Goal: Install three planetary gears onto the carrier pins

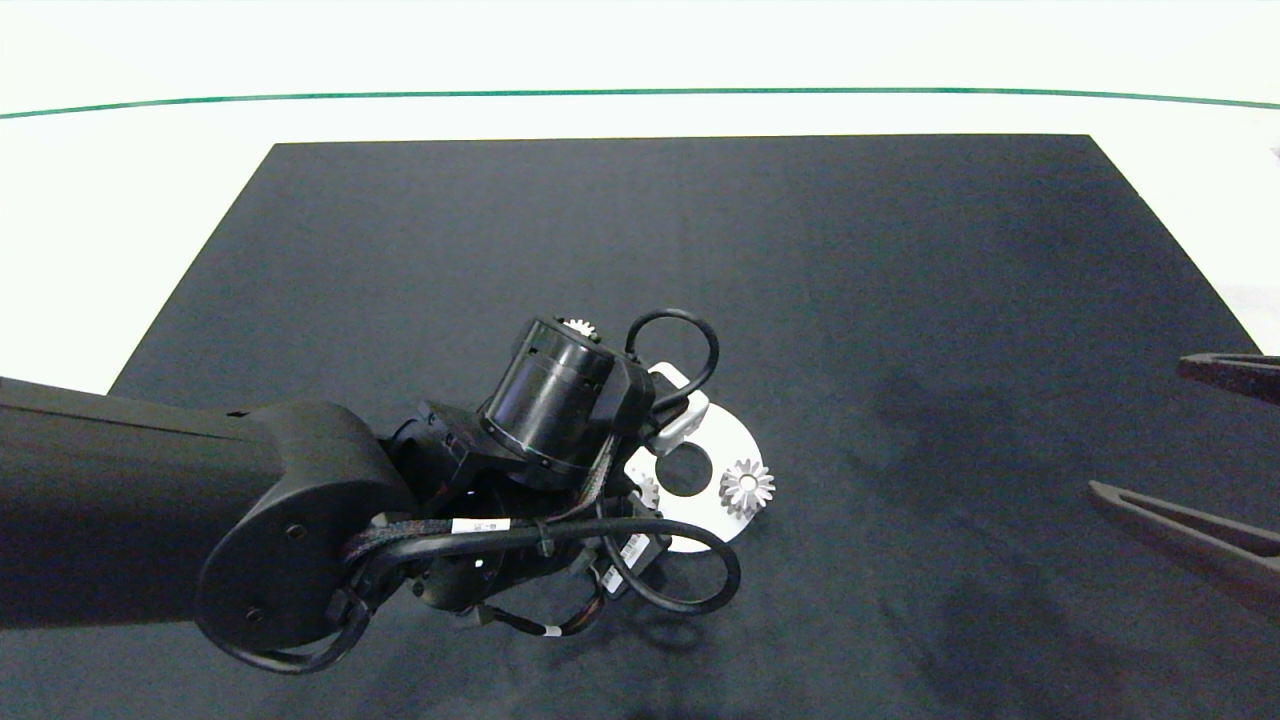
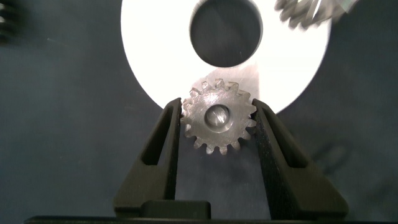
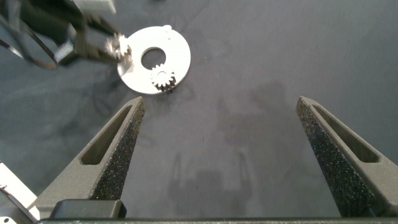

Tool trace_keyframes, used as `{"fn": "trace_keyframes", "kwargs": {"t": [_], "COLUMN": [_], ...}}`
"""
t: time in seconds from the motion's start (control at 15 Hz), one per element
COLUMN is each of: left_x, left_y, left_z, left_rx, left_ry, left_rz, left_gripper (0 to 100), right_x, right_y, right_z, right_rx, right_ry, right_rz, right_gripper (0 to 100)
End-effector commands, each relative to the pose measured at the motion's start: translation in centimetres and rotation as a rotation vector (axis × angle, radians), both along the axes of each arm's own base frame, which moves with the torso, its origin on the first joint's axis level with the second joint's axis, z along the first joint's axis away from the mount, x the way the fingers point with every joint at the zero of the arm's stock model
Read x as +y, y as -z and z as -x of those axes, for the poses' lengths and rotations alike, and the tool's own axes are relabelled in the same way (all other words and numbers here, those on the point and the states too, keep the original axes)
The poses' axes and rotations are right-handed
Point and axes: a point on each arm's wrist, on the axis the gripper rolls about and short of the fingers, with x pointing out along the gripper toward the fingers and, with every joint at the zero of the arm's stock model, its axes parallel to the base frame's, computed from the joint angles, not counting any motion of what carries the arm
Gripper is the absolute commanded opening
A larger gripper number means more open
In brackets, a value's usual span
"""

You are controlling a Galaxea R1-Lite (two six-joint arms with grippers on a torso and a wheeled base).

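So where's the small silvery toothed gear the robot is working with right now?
The left gripper holds the small silvery gear between its fingers at the flat white disc's rim, beside the centre hole.

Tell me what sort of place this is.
Probably a robotics lab test bench, not a factory line. A plain black mat covers a white table marked with a green line. The only work on it is a white disc with small gears, handled by the left gripper.

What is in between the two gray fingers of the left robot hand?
A small toothed gear sits between the left gripper fingers, over the edge of the white disc. The left wrist view shows it.
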Motion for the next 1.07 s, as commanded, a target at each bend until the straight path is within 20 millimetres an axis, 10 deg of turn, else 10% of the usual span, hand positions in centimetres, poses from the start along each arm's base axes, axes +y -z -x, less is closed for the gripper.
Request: {"fn": "trace_keyframes", "kwargs": {"t": [0.07,0.27,0.33,0.87,1.07], "left_x": [0.5,0.6,0.6,0.7,1.7], "left_y": [-0.8,-1.0,-1.1,-1.2,-4.5], "left_z": [0.6,0.7,0.7,0.7,0.6], "left_rx": [-0.016,-0.018,-0.02,-0.026,-0.095], "left_ry": [0.0,-0.007,-0.008,-0.019,-0.057], "left_rz": [0.019,0.035,0.037,0.047,0.154], "left_gripper": [19,19,100,100,100], "right_x": [0.1,0.3,0.3,0.2,0.2], "right_y": [0.0,0.1,0.1,0.0,0.0], "right_z": [0.0,0.2,0.2,0.3,0.2], "right_rx": [0.003,0.0,0.0,-0.004,-0.003], "right_ry": [-0.007,-0.026,-0.026,-0.026,-0.026], "right_rz": [0.004,0.005,0.005,0.001,0.002], "right_gripper": [100,100,100,100,100]}}
